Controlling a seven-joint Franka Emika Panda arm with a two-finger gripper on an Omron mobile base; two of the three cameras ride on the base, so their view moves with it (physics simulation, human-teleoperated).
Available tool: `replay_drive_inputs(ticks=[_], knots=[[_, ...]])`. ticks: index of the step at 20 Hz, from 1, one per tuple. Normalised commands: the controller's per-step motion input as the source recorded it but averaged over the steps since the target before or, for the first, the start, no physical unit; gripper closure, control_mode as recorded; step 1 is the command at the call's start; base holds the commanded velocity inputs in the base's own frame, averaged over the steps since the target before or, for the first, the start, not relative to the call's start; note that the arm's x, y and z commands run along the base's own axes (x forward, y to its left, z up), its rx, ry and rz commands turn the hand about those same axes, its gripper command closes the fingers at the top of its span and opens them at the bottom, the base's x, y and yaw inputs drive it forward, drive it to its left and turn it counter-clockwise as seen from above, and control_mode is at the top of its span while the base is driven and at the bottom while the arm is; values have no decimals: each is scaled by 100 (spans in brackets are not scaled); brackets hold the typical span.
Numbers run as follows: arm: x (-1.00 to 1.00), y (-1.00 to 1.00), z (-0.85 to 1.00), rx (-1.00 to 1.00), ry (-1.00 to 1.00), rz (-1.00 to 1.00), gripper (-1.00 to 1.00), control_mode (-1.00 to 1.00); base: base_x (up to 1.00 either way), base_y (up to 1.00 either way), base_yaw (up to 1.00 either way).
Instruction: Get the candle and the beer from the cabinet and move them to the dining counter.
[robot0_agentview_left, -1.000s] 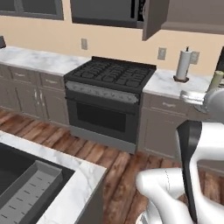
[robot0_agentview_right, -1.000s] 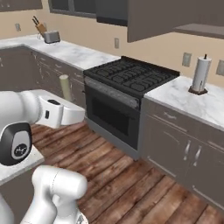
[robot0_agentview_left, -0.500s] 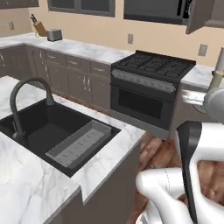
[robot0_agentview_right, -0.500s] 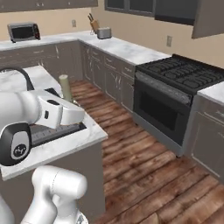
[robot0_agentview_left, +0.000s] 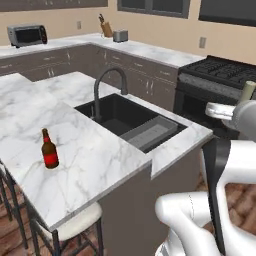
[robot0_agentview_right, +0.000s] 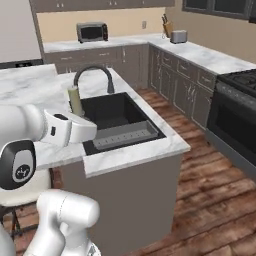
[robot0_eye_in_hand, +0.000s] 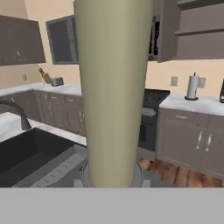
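One candle (robot0_eye_in_hand: 114, 87), pale olive-beige, upright, clamped in the pincer (robot0_agentview_right: 75, 117) and carried above the near edge of the island, just beside the sink (robot0_agentview_right: 117, 125). Close before the hand camera, tall in that view, with its round dark holder base showing at the bottom. Kept vertical, presumably so that it can be set straight down on its base without tipping. Pincer drawn narrow around the lower part of the candle, where the grip is nearest the weight.

One beer (robot0_agentview_left: 49, 150), dark brown glass with a red label, standing upright on the white marble dining worktop (robot0_agentview_left: 100, 160), well apart from the candle and back from the overhang. Judged as already delivered: one of two items in place, the candle not yet down. Placed away from the edge, likely for stability, with bare marble all around it for a second item.

One cabinet (robot0_eye_in_hand: 192, 26) seen in the hand view, high on the far wall, door open and shelves visible, apparently left open after the fetching.

Further out: one curved black faucet (robot0_agentview_left: 102, 85) over the sink, cream-cushioned stools (robot0_agentview_left: 75, 225) tucked under the overhang, one toaster oven (robot0_agentview_left: 27, 35), one knife block (robot0_agentview_left: 106, 30), one toaster (robot0_agentview_left: 120, 35), one black stove (robot0_agentview_left: 220, 75), and one paper-towel roll (robot0_eye_in_hand: 191, 87) on the far worktop.
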Motion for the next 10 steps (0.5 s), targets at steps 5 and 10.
replay_drive_inputs(ticks=[5,10], knots=[[0,0,0,0,0,0,100,100,-85,39,35],[0,0,0,0,0,0,100,100,-99,19,28]])
